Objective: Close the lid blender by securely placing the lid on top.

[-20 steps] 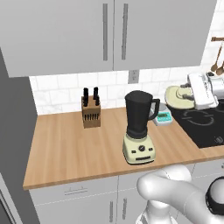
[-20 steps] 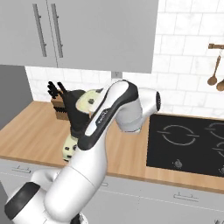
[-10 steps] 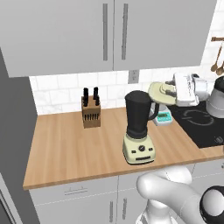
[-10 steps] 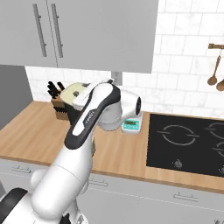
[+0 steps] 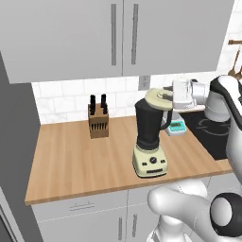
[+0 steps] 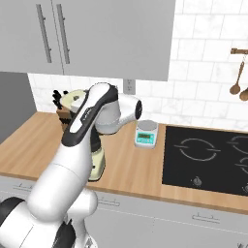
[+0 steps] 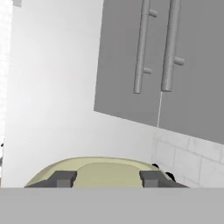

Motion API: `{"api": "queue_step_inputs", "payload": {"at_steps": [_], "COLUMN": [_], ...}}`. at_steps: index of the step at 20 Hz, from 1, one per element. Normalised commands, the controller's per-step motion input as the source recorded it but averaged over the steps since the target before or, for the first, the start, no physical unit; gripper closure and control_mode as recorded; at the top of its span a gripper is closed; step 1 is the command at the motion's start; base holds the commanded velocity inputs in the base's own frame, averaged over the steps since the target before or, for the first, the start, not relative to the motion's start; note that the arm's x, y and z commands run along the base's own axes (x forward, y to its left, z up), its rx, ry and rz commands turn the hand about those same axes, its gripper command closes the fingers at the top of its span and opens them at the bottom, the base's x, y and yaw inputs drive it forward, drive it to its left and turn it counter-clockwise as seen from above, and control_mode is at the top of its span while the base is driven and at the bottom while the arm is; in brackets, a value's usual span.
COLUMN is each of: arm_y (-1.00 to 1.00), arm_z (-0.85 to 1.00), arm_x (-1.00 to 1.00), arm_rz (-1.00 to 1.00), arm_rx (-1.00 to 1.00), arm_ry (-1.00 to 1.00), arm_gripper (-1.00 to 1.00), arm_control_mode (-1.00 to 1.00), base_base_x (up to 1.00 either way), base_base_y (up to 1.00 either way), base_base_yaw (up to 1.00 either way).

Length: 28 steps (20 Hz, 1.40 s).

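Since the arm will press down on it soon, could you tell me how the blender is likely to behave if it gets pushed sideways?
The blender looks tall and narrow, a dark jar on a squat cream base, so a high sideways push might tip it. The lid, held by the gripper, hangs tilted over its mouth, so straight downward pressure seems safer.

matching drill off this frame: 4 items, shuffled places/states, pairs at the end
Things:
1. lid
2. knife block
3. scale
4. blender

Places or states:
A. beside the hob, teal display facing out
B. held in the gripper above the jar's mouth
C. by the backsplash, left of the blender in the left base view
D. standing on the counter, dial on its cream base

Pairs: 1-B, 2-C, 3-A, 4-D
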Motion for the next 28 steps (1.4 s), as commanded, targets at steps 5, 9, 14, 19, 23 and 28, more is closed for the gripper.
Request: {"api": "queue_step_inputs", "payload": {"at_steps": [5, 9, 14, 19, 23, 28], "arm_y": [0.00, 0.03, 0.05, 0.11, 0.19, 0.06], "arm_z": [-0.05, -0.14, -0.17, -0.11, -0.06, -0.10], "arm_x": [0.25, 0.24, 0.16, 0.22, 0.30, 0.18], "arm_rz": [-0.01, 0.00, 0.00, -0.01, -0.01, 0.00], "arm_rx": [0.00, 0.00, 0.03, 0.04, 0.01, 0.00], "arm_ry": [0.02, 0.00, 0.00, 0.00, 0.01, 0.00], "arm_gripper": [1.00, 1.00, 1.00, 1.00, 1.00, 1.00], "arm_control_mode": [-1.00, -1.00, -1.00, -1.00, -1.00, -1.00], "base_base_x": [0.00, 0.00, 0.00, 0.00, 0.00, 0.00], "base_base_y": [0.00, 0.00, 0.00, 0.00, 0.00, 0.00], "base_base_yaw": [0.00, 0.00, 0.00, 0.00, 0.00, 0.00]}}
